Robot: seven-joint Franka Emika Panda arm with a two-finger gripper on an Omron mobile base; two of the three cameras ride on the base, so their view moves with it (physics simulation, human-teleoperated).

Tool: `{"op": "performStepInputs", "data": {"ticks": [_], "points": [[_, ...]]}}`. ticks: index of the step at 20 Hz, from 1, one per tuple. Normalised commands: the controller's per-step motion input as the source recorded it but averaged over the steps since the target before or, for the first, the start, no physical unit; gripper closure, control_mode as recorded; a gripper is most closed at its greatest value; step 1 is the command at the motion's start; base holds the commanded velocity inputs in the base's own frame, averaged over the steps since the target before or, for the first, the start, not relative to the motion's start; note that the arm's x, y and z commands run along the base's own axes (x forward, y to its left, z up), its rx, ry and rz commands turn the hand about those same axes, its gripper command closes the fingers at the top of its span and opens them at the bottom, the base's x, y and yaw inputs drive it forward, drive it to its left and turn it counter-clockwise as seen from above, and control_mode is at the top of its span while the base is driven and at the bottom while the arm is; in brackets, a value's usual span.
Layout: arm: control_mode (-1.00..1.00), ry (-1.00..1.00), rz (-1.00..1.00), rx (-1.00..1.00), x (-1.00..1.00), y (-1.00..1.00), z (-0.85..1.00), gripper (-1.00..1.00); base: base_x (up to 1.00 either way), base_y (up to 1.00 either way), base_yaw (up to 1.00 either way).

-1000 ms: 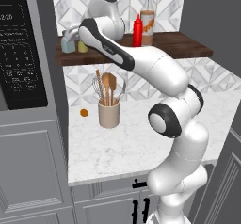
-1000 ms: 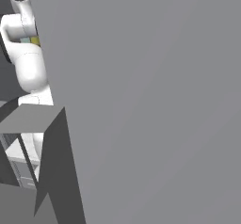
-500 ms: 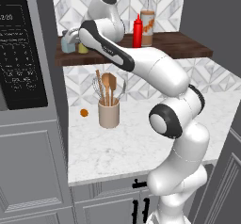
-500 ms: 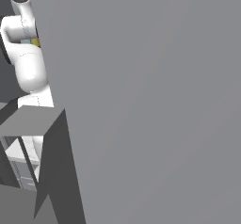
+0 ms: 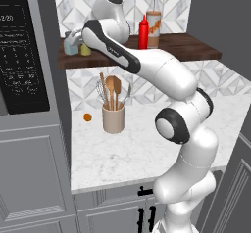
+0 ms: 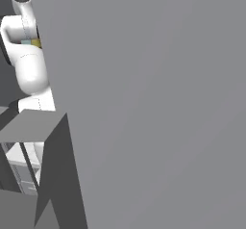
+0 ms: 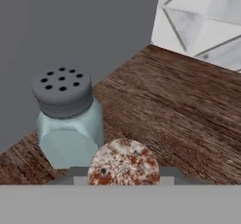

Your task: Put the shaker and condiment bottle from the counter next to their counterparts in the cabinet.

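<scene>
The arm reaches up and left to the shelf (image 5: 186, 48), its gripper (image 5: 78, 38) clamped narrow on the shaker (image 5: 86, 49), just beside the blue-grey shaker (image 7: 66, 117).

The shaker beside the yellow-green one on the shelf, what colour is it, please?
Pale blue-grey shaker with a perforated grey cap, clearest in the hand view.

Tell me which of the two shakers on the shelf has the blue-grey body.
The left shaker, nearest the dark side wall; the other shaker beside it is yellow-green.

Dark wooden cabinet (image 5: 181, 46) carrying blue-grey shaker (image 5: 70, 46), yellow-green shaker (image 5: 86, 50), red condiment bottle (image 5: 143, 32), orange-labelled clear bottle (image 5: 154, 24)
</scene>
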Motion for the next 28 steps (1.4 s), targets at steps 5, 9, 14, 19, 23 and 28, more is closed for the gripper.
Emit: {"op": "performStepInputs", "data": {"ticks": [5,9,14,19,23,28], "points": [[-1.00,0.04,0.00,0.00,0.14,-0.03,-0.23,-1.00,0.00,0.00,0.00],[-1.00,0.00,0.00,0.00,0.03,0.00,-0.17,-1.00,0.00,0.00,0.00],[-1.00,-0.01,0.03,0.00,-0.30,0.00,-0.04,-1.00,0.00,0.00,0.00],[-1.00,-0.05,0.01,0.00,-1.00,0.00,-0.35,-1.00,0.00,0.00,0.00],[-1.00,-0.04,0.00,0.00,-1.00,0.00,-0.51,-1.00,0.00,0.00,0.00],[-1.00,-0.01,0.00,0.00,-1.00,0.00,-0.55,-1.00,0.00,0.00,0.00]]}}
